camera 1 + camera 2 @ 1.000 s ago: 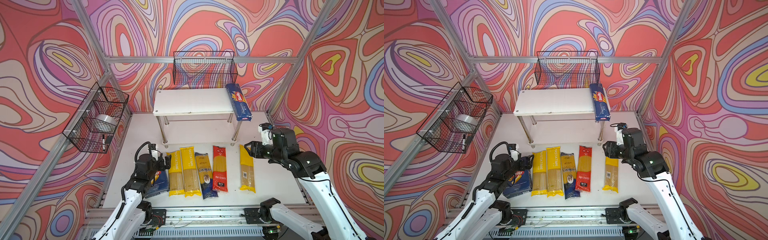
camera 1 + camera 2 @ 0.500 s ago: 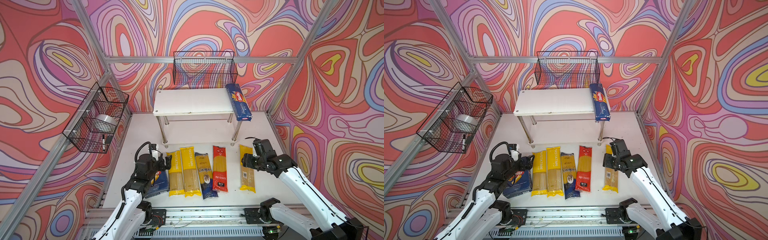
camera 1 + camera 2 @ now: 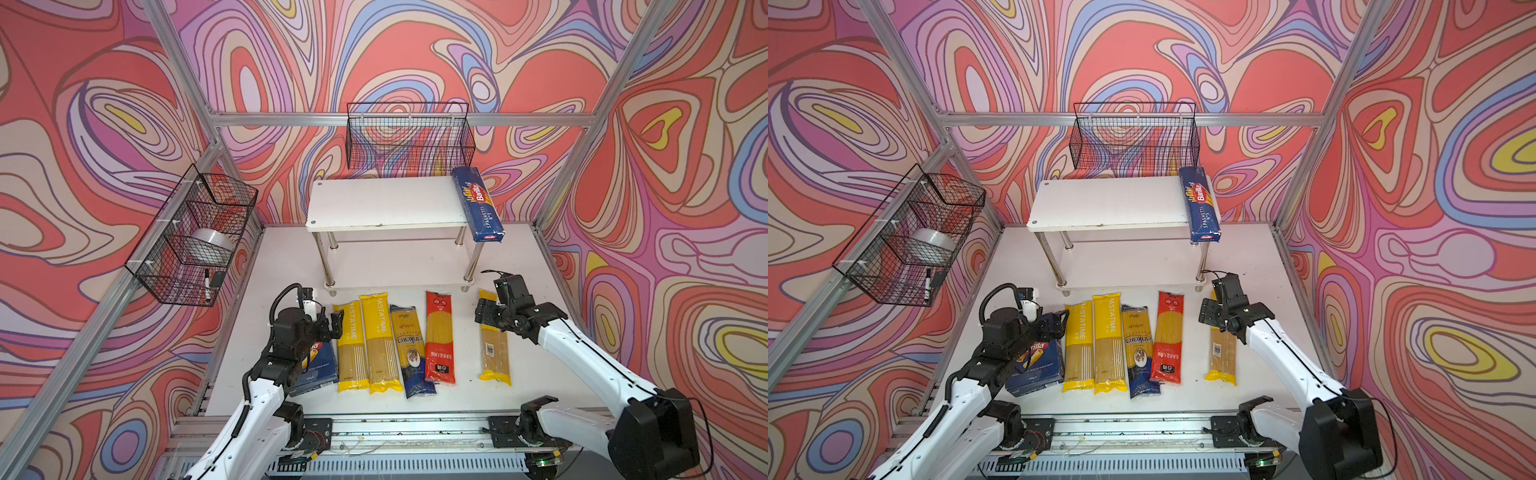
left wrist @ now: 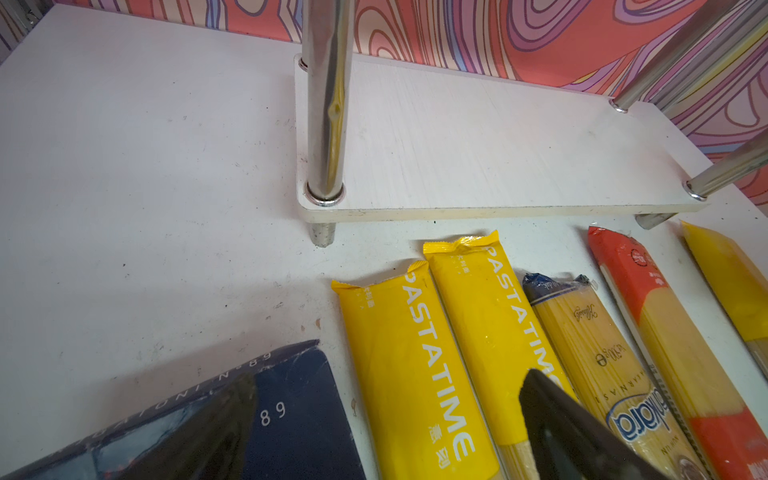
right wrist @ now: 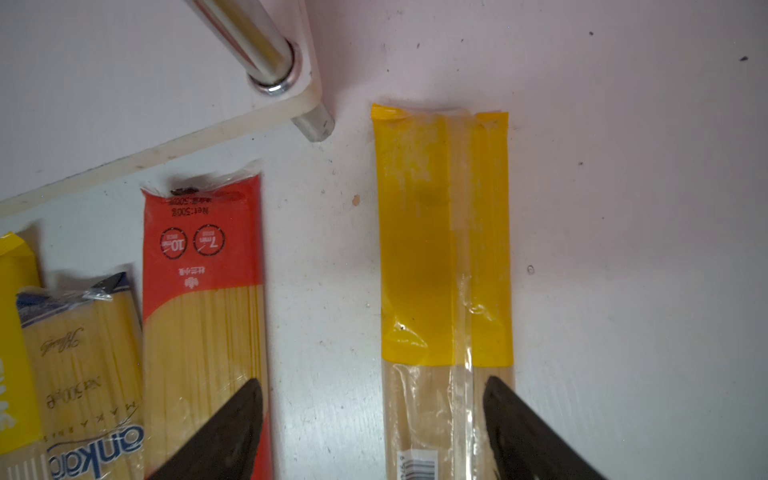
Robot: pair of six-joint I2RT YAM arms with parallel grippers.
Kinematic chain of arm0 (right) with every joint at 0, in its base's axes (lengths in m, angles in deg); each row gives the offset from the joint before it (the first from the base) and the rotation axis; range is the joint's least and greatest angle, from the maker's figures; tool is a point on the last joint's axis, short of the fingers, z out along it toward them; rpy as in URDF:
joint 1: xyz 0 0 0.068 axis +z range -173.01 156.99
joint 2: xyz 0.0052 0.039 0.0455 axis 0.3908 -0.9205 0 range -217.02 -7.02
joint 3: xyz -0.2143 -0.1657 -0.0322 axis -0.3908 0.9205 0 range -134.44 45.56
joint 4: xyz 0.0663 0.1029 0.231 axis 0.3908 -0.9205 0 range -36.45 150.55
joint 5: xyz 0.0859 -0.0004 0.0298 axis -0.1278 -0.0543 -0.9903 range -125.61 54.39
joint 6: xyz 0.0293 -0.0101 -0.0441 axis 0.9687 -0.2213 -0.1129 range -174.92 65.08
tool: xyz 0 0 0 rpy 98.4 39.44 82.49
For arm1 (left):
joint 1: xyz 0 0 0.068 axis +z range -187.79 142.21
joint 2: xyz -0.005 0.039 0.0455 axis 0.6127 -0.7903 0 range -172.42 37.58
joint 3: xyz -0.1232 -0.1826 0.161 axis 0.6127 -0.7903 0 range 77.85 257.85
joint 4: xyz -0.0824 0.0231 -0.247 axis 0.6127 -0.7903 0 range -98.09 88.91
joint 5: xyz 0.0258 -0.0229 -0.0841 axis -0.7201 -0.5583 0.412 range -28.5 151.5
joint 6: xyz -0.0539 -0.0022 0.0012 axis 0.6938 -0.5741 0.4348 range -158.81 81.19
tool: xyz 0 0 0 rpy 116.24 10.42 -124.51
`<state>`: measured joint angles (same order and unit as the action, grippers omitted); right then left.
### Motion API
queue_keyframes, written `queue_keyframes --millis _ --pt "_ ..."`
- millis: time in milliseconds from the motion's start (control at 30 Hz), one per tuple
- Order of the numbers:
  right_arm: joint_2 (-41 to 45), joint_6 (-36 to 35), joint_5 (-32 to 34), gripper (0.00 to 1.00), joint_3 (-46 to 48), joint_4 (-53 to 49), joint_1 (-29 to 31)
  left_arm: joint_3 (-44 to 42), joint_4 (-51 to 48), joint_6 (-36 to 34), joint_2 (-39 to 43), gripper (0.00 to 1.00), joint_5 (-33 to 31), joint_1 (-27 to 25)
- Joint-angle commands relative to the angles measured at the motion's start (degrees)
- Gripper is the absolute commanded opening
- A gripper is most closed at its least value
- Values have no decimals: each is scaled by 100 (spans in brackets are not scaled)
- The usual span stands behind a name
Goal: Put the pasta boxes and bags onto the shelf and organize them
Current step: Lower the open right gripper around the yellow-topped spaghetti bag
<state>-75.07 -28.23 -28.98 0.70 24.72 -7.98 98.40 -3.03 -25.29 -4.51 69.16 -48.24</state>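
Black wire basket point(image 3: 409, 137) hangs on swirl-patterned back wall point(image 3: 415, 50). Second wire basket point(image 3: 166, 266) at left side holds clear tape roll point(image 3: 212, 245), black marker point(image 3: 206, 284). White counter point(image 3: 286, 266) speckled.

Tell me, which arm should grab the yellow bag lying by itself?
Right. The right end effector hangs open just above that yellow-ended bag; the left end effector sits across the row, over the wide blue box.

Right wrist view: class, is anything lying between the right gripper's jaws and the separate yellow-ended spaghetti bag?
Nothing visible does. The right gripper, jaws apart, hangs over the yellow-ended bag, whose upper face is bare. The red-ended bag lies beside it, apart, beneath the other jaw.
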Motion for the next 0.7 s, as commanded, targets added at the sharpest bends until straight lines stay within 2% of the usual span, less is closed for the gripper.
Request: queue_keyframes --millis 0,133,300,467,667 --pt "65 34 40 86 45 316 -61 -18 53 -49 7 100 15 -7" --pt "157 -15 -81 89 126 351 -319 -16 54 -51 7 100 25 -9" --pt "-115 -99 -823 89 216 291 -940 -11 46 -32 -1 100 -32 -5" --pt "-545 -28 -789 89 221 145 -1072 -21 52 -33 4 100 -21 -3" --pt "-208 626 -747 89 489 -99 -1064 -13 44 -34 6 100 -37 -3"
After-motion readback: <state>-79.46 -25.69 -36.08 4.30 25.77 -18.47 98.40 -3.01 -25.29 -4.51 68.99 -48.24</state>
